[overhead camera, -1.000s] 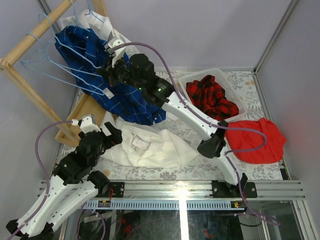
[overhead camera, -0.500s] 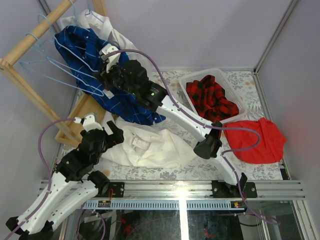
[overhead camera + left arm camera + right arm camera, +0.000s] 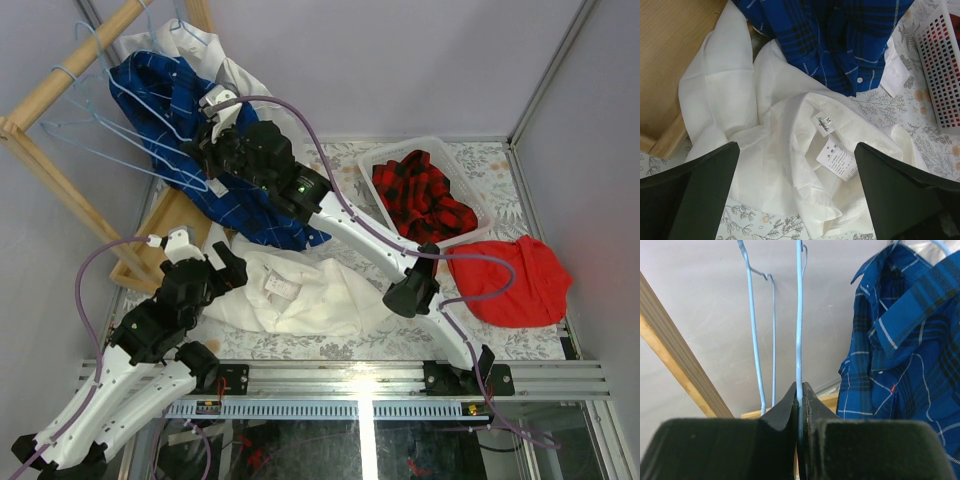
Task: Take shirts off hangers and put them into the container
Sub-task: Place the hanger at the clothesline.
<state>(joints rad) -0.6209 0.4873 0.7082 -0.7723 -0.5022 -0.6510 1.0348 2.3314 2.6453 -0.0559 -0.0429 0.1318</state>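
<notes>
My right gripper is shut on the thin wire of a light-blue hanger, up by the rack. The dark blue checked shirt hangs beside it, draped down to the table; it shows at the right of the right wrist view. A white shirt lies crumpled on the table, labels up. My left gripper hovers open over it, both fingers apart from the cloth. The red-and-black plaid shirt lies in the white basket. Another white shirt hangs on the rack behind.
The wooden rack stands at the far left with bare light-blue hangers on its pole; its flat base lies beside the white shirt. A plain red cloth lies right of the basket. Grey walls close the back and sides.
My right arm has shifted a little left towards the rack, gripper shut on the hanger, and the blue shirt moved with it. The left arm has barely moved.
</notes>
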